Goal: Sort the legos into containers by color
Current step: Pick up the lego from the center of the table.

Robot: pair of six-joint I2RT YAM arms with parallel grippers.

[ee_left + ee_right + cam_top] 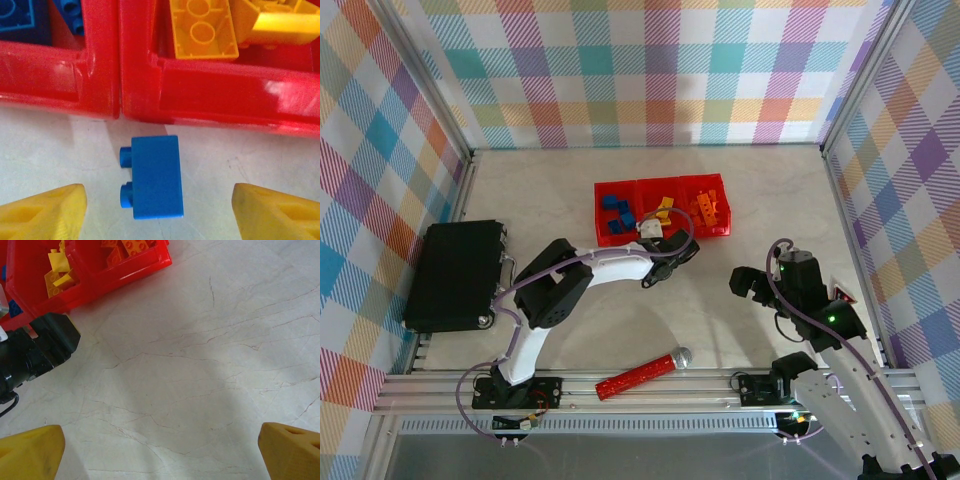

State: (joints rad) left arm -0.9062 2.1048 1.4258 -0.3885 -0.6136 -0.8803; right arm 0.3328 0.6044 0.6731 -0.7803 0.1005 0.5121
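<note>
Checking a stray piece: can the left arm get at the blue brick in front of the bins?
Probably yes: the blue brick lies between the open fingers of the left gripper, nothing blocking, clear of the bins.

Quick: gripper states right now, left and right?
Left gripper: open, fingers either side of the blue brick, not touching it.
Right gripper: open, holding nothing.
</note>
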